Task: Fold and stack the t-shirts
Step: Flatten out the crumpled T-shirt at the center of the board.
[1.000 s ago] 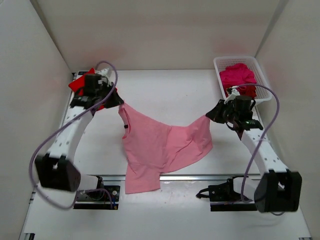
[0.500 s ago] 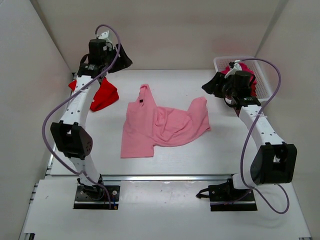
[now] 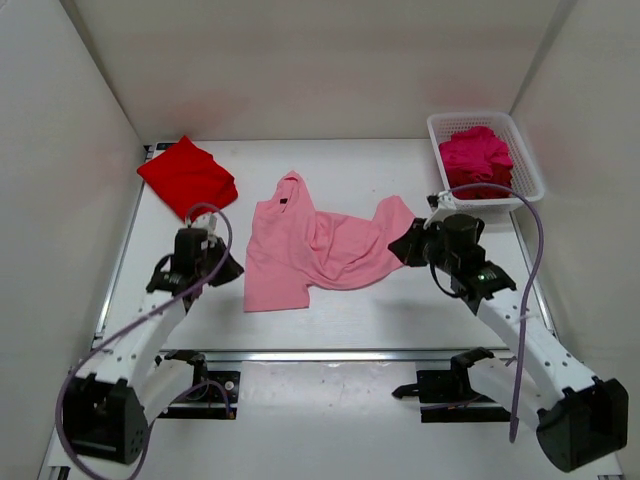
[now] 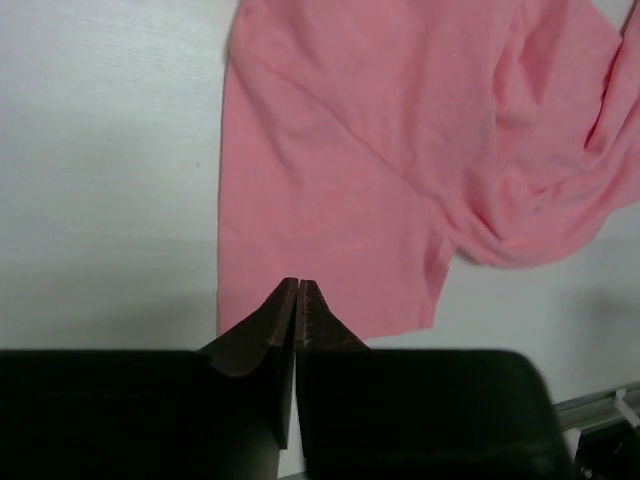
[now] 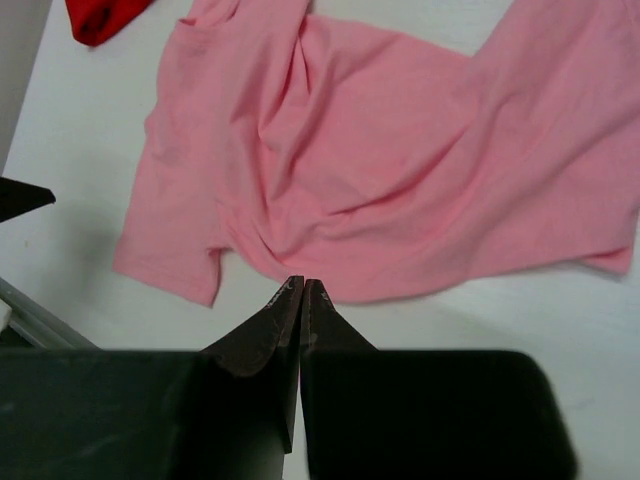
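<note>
Jaws meet, empty, on left gripper (image 4: 298, 285) and right gripper (image 5: 302, 283); rumpled light pink t-shirt (image 3: 320, 250) mid-table probably needs spreading, so next reopen and pinch its edges.

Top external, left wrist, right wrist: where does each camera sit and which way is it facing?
Top external: above and behind the arm bases, looking down at the table; both arms show, left gripper and right gripper flanking the pink t-shirt, red t-shirt and basket beyond.
Left wrist: on the left arm, looking past its shut fingers at the pink t-shirt's edge.
Right wrist: likewise on the right arm, over most of it.
Shared: all see the pink t-shirt.
</note>
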`<state>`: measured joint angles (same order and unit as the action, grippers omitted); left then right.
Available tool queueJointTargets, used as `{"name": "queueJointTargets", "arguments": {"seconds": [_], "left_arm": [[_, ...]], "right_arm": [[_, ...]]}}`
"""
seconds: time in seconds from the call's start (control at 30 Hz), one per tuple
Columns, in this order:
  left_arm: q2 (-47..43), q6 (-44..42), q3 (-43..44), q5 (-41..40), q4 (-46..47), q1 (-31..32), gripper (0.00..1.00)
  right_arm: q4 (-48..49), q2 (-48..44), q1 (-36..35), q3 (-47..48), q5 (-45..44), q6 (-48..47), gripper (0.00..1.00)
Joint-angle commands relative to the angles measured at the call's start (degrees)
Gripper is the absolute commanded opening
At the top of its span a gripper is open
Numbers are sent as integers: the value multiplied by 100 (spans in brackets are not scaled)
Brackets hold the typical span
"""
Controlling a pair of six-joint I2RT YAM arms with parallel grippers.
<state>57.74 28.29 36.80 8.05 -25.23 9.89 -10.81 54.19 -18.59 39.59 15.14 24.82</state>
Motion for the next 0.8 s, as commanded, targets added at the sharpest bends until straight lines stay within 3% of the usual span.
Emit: {"name": "queueJointTargets", "arguments": {"seconds": [0.0, 0.13, 0.3, 0.63, 0.77], "left_arm": [[-840, 544, -951, 152, 563, -161, 18], [-1317, 835, -1649, 127, 687, -164, 32], [-1221, 1038, -2193, 117, 897, -39, 37], [-1020, 1161, -2695, -41, 1310, 144, 45], [-825, 1319, -2757, -241, 1574, 583, 38]], "right_arm": [[-184, -662, -206, -258, -432, -126, 0], [-527, -1427, -268, -680, -406, -118, 0], [-870, -1754, -312, -953, -520, -162, 0], [-870, -1921, -382, -1121, -423, -30, 0], [-809, -1904, -303, -1138, -319, 14, 0]]}}
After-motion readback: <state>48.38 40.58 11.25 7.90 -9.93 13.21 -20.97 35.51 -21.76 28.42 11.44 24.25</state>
